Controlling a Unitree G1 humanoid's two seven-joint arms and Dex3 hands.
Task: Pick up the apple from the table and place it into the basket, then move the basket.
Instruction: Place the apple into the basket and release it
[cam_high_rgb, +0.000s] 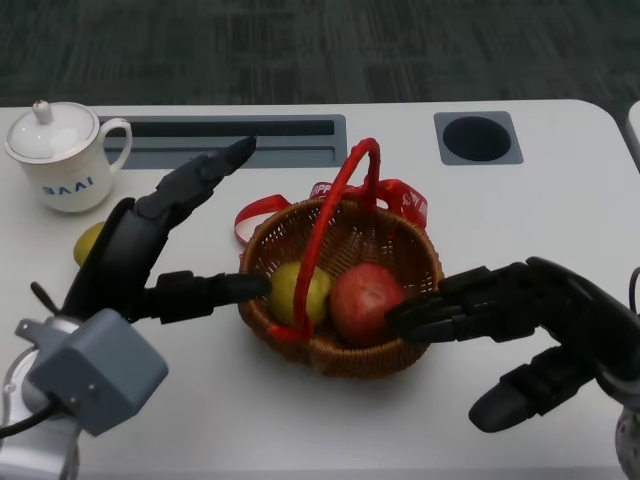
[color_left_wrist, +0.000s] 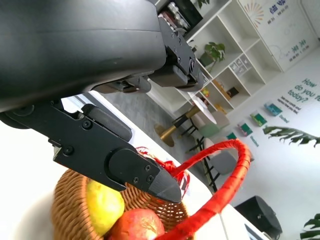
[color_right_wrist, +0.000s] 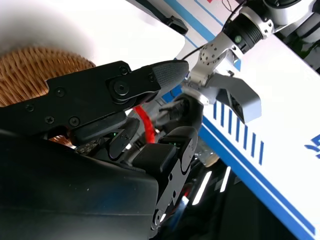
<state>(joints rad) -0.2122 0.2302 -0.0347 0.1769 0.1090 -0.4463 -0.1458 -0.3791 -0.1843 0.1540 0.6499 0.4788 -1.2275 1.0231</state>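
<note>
White worktop (cam_high_rgb: 520, 220) fills the head view, carrying a round woven wicker basket (cam_high_rgb: 345, 350) with a red wrapped handle (cam_high_rgb: 340, 200); the red apple (cam_high_rgb: 365, 300) already lies inside beside a yellow-green fruit (cam_high_rgb: 300, 292). The left robot hand (cam_high_rgb: 150, 250) is released, fingers spread at the rim; the right robot hand (cam_high_rgb: 500, 305) hovers above the opposite rim. An uneven squeeze could tip the basket. The left wrist view shows a fingertip (color_left_wrist: 160, 185) above the fruit. The right wrist view shows weave, black fingers and part of the red handle.

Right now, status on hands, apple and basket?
Left hand and right hand open, flanking basket. Red apple inside, beside yellow-green fruit. Red handle upright, ungrasped.
</note>
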